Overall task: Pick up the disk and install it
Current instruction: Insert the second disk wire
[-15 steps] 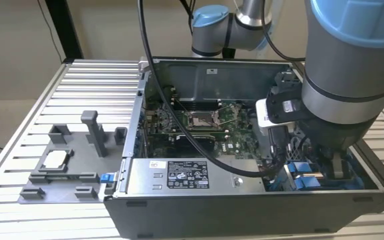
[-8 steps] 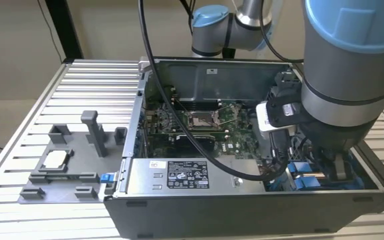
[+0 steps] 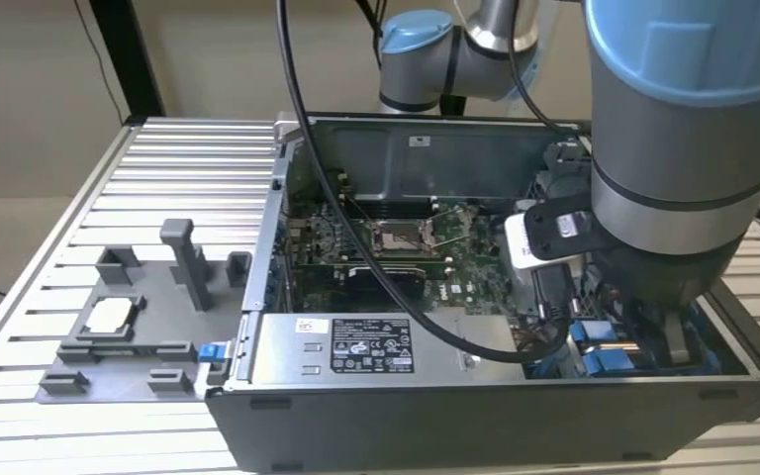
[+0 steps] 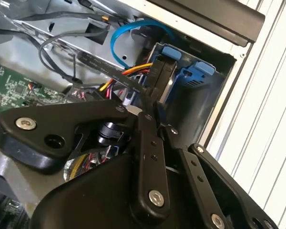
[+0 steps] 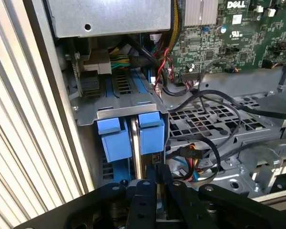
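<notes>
Disk (image 5: 137, 150) edge-on in computer case (image 3: 486, 416) bay on slatted metal table (image 3: 169, 168), gripper (image 5: 155, 174) fingers pinching it.

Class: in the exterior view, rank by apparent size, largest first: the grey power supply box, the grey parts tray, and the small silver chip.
1. Grey parts tray
2. Grey power supply box, looking almost as large
3. Small silver chip

white sticker on grey metal box (image 3: 371, 346), 6 o'clock in the open case: barcodes and tiny print, unreadable
green circuit board (image 5: 238, 28): white logo, small marks, too fine
</notes>
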You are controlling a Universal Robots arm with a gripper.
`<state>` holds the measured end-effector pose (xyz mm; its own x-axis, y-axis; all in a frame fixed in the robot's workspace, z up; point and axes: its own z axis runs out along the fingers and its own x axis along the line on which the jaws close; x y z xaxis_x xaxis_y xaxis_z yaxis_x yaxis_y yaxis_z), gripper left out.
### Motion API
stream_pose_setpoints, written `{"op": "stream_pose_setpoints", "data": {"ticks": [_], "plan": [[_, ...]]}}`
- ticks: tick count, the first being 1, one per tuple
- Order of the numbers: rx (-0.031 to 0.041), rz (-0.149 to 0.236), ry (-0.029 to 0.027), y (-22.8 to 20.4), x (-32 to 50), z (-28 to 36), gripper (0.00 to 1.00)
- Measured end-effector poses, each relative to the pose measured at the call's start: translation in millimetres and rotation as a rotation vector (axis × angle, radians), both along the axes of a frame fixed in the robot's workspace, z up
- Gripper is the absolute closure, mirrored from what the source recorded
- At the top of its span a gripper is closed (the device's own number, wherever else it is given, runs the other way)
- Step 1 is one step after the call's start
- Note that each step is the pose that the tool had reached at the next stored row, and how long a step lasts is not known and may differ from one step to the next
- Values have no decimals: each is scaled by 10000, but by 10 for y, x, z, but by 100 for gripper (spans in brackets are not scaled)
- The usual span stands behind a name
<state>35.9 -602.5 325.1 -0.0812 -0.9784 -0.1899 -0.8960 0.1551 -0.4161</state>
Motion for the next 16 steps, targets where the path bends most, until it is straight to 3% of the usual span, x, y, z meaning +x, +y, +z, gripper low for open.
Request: {"op": "stream_pose_setpoints", "data": {"ticks": [6,9,16], "plan": [[-560,0,-72,40,-33,-28,100],[-753,0,-95,95,-66,-32,100],[-773,0,-109,160,-66,-31,100]]}}
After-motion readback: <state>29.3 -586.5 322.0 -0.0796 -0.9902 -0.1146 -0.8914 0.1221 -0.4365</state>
